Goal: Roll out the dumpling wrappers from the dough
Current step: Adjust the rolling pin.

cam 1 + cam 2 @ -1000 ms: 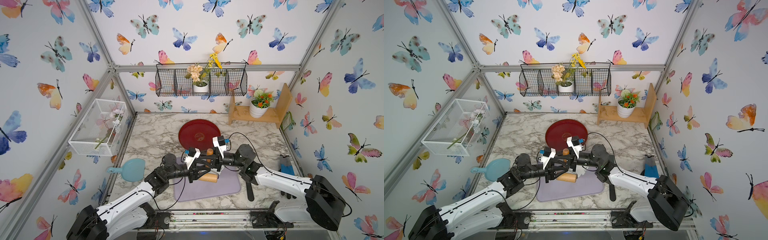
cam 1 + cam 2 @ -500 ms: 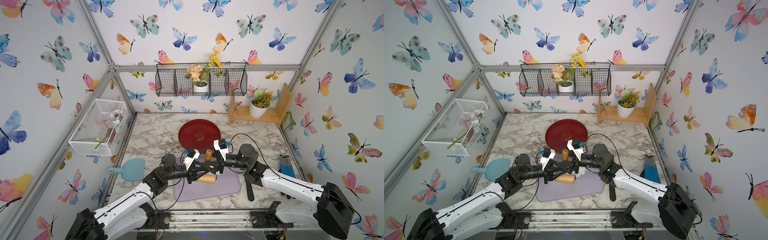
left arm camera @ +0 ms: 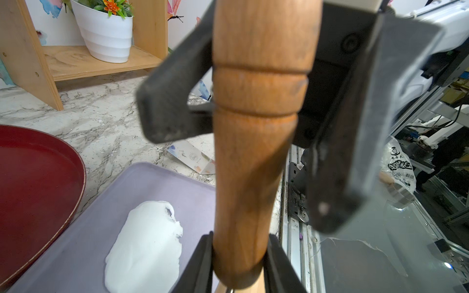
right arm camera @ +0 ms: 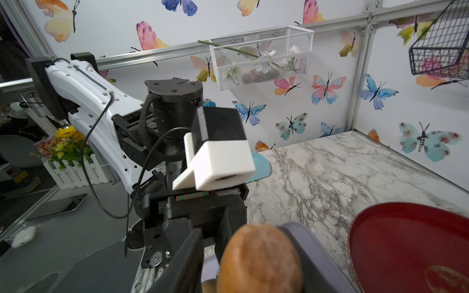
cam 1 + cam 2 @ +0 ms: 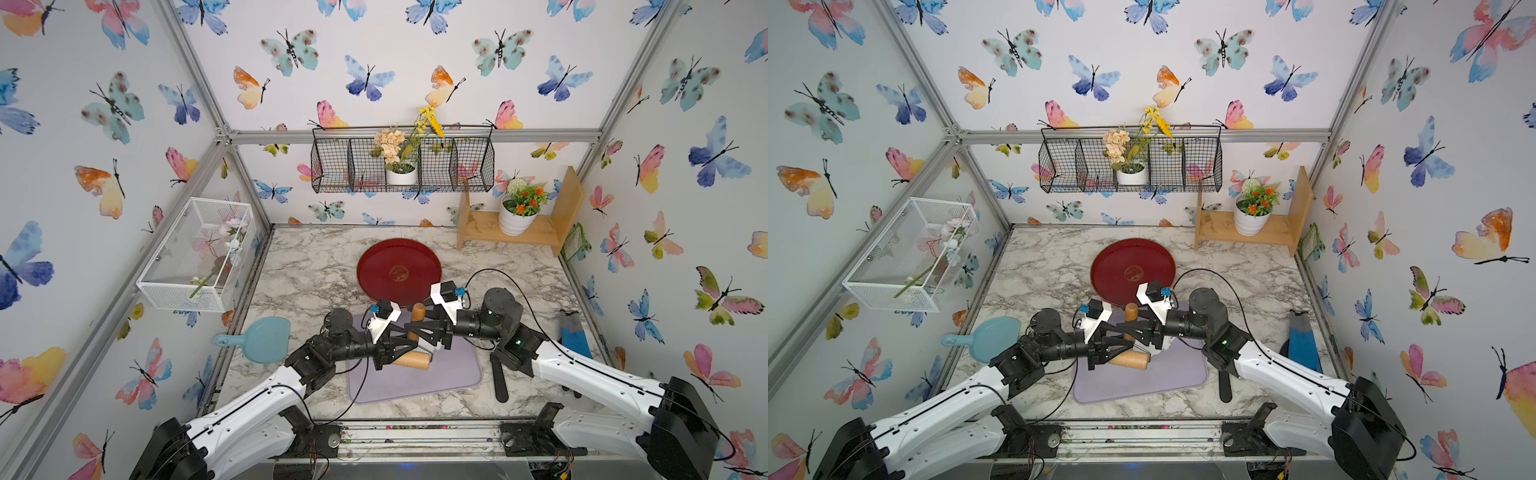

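Holding: wooden roller (image 5: 417, 316) by its handle, low on the shaft just above the barrel, in left gripper (image 3: 239, 244); jaws narrow, pressed to the wood on both sides
right gripper (image 4: 246, 236): fingers (image 3: 172, 96) either side of the handle's top end, jaws partway apart; clamped or only flanking, cannot tell
roller pose: handle tilted up toward the far side, barrel held in the air, well above the middle of the mat
dough (image 3: 144, 246): one flat irregular white sheet with a small dark mark near one edge, lying on purple mat (image 5: 415, 384), far half; mostly hidden under the grippers in both top views
red tray (image 5: 399, 266): on marble table (image 5: 316, 266), just beyond the mat's far edge
blue pan (image 5: 264, 338): left edge of table, apart from the mat
black-handled tool (image 5: 498, 380): flat on table, just right of the mat
arms: reaching in from near left and near right, grippers facing each other over the mat
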Action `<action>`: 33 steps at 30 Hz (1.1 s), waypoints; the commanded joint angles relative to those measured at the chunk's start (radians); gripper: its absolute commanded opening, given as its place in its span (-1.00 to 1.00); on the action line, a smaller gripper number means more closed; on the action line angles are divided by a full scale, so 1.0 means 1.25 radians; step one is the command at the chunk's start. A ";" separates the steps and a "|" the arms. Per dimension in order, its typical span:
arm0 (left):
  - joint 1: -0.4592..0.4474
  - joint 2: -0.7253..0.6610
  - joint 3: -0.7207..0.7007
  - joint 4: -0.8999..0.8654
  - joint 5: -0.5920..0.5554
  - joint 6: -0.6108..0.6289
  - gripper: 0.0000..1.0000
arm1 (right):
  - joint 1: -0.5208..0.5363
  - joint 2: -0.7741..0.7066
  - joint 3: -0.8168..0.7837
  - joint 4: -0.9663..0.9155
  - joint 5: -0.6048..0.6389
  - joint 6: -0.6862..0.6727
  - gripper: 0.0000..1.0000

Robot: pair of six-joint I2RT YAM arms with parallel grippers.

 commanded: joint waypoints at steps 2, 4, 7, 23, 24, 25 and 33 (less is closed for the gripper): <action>-0.003 -0.022 0.014 0.009 -0.012 0.025 -1.00 | -0.001 -0.006 0.033 -0.024 -0.019 -0.006 -0.28; -0.003 -0.022 0.017 0.003 -0.017 0.031 -1.00 | -0.001 -0.004 0.036 -0.029 -0.029 -0.007 -0.54; -0.003 -0.024 0.023 -0.012 -0.040 0.032 -0.42 | -0.002 0.003 0.045 -0.048 -0.027 -0.009 -0.96; -0.001 -0.191 -0.018 -0.239 -0.585 -0.200 0.97 | -0.001 -0.136 -0.151 0.157 0.328 -0.075 -0.96; -0.001 -0.200 -0.017 -0.282 -0.641 -0.237 0.97 | -0.002 -0.147 -0.176 0.191 0.367 -0.075 -0.96; -0.001 -0.204 -0.016 -0.317 -0.679 -0.265 0.97 | -0.002 -0.151 -0.193 0.210 0.399 -0.081 -0.96; 0.000 -0.153 -0.003 -0.570 -0.874 -0.493 0.99 | -0.002 -0.142 -0.278 0.333 0.501 -0.122 -0.96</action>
